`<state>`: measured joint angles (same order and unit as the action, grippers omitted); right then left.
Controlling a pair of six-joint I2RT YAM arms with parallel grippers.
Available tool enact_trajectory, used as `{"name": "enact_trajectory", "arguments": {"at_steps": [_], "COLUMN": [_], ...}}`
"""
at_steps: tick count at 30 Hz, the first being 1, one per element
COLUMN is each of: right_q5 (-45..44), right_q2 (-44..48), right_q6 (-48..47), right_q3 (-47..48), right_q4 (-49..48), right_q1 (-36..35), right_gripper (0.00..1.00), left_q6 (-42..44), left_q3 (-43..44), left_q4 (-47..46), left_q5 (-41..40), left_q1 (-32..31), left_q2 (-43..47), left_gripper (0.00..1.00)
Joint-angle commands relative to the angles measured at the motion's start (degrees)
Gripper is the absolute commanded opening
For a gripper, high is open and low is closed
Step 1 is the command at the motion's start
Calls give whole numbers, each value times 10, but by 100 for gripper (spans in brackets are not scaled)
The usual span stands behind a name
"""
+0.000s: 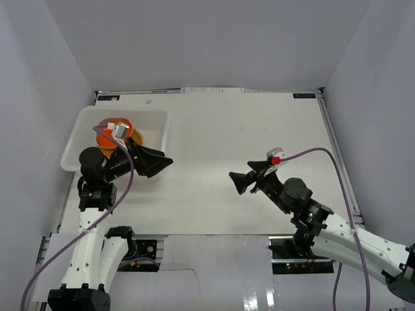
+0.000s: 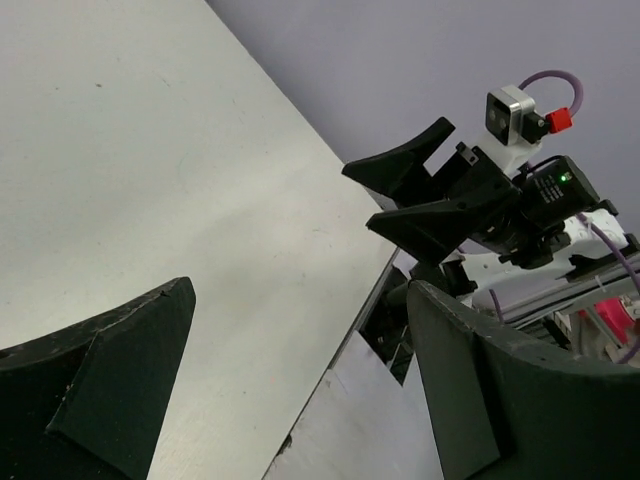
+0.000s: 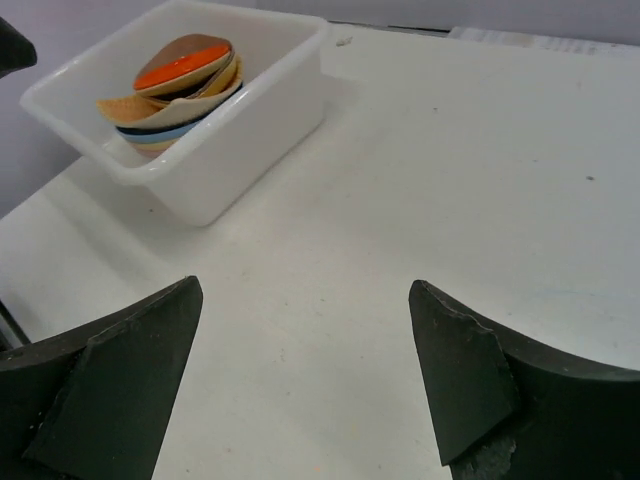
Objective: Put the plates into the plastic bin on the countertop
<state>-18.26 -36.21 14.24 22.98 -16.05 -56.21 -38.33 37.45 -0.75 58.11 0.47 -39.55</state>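
Nearest us, the right hand [image 1: 238, 180] hangs well above the tabletop [image 1: 259, 129], well to the right of the plastic bin [image 1: 154, 115] and a little nearer than it, with its fingers spread wide and nothing between them; its own wrist view shows only bare white surface in the gap. The left hand [image 1: 162, 162] sits just off the bin's near right corner, pointing away from the bin toward the right hand, and we see it also wide open and empty. Farther back, toward the far left corner of the tabletop, the bin holds the plates [image 3: 180, 85] in one leaning stack. An orange-red dish lies on top, with tan, yellow, dark and pale blue edges showing beneath it. From above, the left arm's wrist camera covers part of the stack.
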Motion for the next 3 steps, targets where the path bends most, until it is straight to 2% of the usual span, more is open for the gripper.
{"name": "enact_trajectory", "arguments": {"at_steps": [1,3], "right_q5": [-63,-76], "right_q2": [78,105], "right_q6": [-37,-48], "right_q3": [-1,10], "right_q4": [17,29], "right_q1": [1,1], "right_gripper": [90,90], "left_q6": [22,18], "left_q3": [24,40], "left_q4": [-16,-26], "left_q5": [31,15], "left_q1": [-16,-17], "left_q2": [10,3], "left_gripper": [98,98]}}
